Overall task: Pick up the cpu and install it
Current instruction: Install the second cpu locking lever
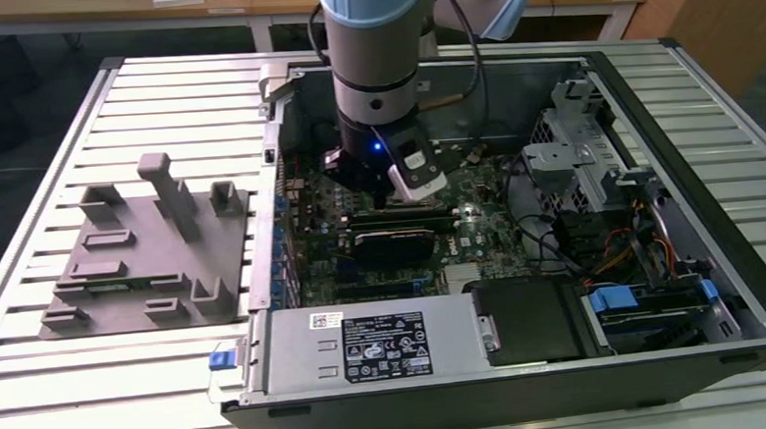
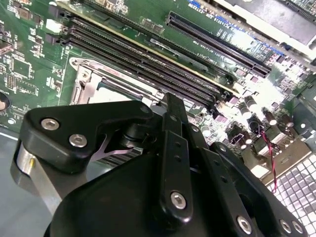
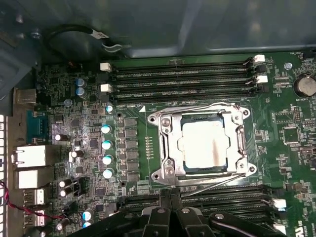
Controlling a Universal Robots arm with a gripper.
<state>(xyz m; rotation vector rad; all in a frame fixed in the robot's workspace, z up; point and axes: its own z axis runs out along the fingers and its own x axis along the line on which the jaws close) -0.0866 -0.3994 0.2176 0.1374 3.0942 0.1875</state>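
The cpu, a flat square chip with a shiny silver top, lies inside the metal socket frame on the green motherboard. In the second wrist view part of the cpu shows in the socket, the rest behind the black gripper body. My gripper hovers just beside the socket, over the memory slots, fingers pressed together with nothing between them. In the exterior view the gripper hangs low inside the open computer case, over the board's middle.
Memory slots run along both sides of the socket. A black block sits on the board below the gripper. A grey fixture tray with upright posts stands on the slatted table at the exterior view's left. Drive cages and cables fill the case's right.
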